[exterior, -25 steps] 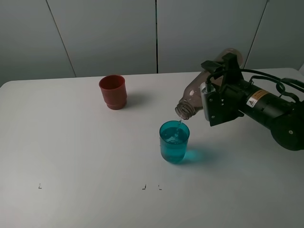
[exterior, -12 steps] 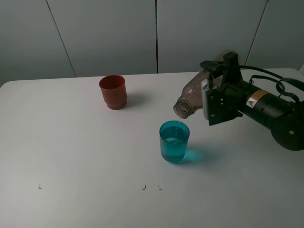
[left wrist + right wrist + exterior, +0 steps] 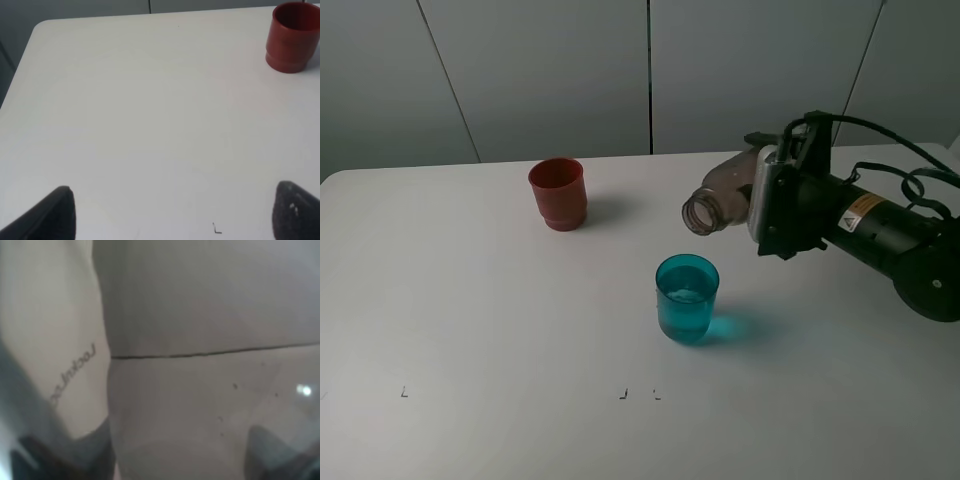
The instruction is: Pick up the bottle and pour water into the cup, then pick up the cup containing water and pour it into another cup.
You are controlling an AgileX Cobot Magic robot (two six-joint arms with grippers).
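My left gripper (image 3: 177, 214) has its jaws spread wide with nothing between them, hanging over bare white table (image 3: 470, 330). Its wrist view takes in only the opaque red-brown plastic cup with the stepped base (image 3: 557, 193), standing upright toward the back of the table. It does not show me the other cup.

Right of that and nearer the front stands the translucent teal-blue plastic tumbler (image 3: 687, 298), upright, with water in it.

Above it and a little to the right hangs the tall smoky grey-brown translucent plastic bottle (image 3: 718, 200). It lies close to level, long axis running left to right, open mouth pointing left. The mouth sits up and back from the tumbler's rim, not over it, and I see no stream.

My right gripper (image 3: 767, 197) is clamped on the bottle's body, fingers across that axis.

As I judge it, the pour into the tumbler is done. What matters next is that the tumbler lies below and left of my right gripper, near it, while the red cup is well apart, farther left and back. The right arm is the nearer one, but it is occupied until the bottle is stood down.
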